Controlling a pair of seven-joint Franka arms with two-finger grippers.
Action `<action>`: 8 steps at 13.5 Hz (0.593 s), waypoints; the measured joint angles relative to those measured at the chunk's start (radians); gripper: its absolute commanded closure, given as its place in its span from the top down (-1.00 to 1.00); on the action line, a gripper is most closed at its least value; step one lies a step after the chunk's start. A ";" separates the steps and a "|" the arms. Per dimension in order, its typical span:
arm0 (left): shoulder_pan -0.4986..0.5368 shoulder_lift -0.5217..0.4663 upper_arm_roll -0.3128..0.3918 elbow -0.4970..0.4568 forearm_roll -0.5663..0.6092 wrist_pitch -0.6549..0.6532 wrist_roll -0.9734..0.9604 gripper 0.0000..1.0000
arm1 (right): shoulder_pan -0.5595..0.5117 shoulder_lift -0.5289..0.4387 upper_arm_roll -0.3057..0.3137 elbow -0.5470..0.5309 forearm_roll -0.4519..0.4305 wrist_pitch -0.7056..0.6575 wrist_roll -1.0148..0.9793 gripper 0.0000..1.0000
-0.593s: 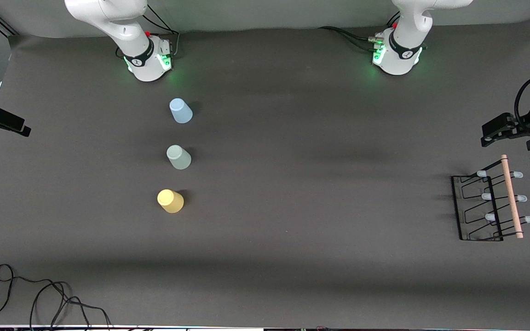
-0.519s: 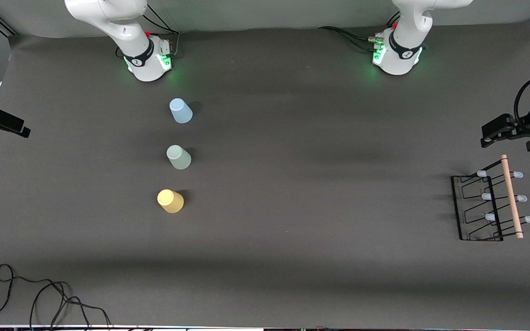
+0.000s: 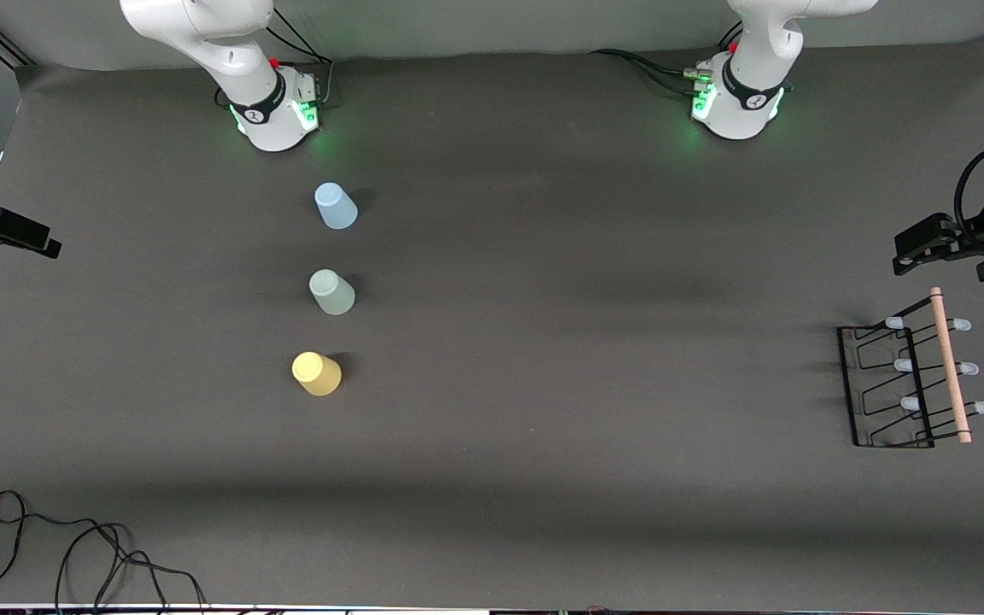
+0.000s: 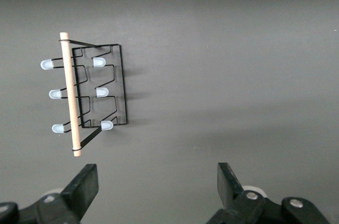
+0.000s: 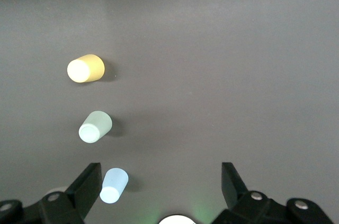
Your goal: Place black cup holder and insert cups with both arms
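Left gripper open above counter near rack. Right gripper open, empty, over counter. Blue cup, grey-green cup, yellow cup upside down in a row.

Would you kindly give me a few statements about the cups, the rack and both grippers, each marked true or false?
1. The three cups stand upside down in a row near the right arm's base. True: light blue cup, grey-green cup, yellow cup.
2. The yellow cup is the farthest of the three from the front camera. False: it is the nearest; the light blue one is farthest.
3. The black cup holder stands toward the left arm's end of the table with nothing on its prongs. True.
4. The left gripper is clamped on the wooden rod handle. False: its jaws are open and touch nothing.
5. The right gripper holds the grey-green cup. False: its jaws are open and empty.
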 measured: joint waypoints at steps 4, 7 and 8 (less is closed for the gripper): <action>0.168 0.043 0.009 -0.022 0.008 0.008 0.202 1.00 | 0.000 0.001 -0.003 0.000 0.000 -0.004 0.000 1.00; 0.275 0.109 0.012 -0.039 0.020 0.104 0.266 1.00 | 0.000 0.003 -0.007 -0.001 0.000 -0.003 0.000 1.00; 0.290 0.132 0.012 -0.049 0.034 0.150 0.266 1.00 | 0.000 0.003 -0.007 -0.002 0.000 -0.003 0.000 1.00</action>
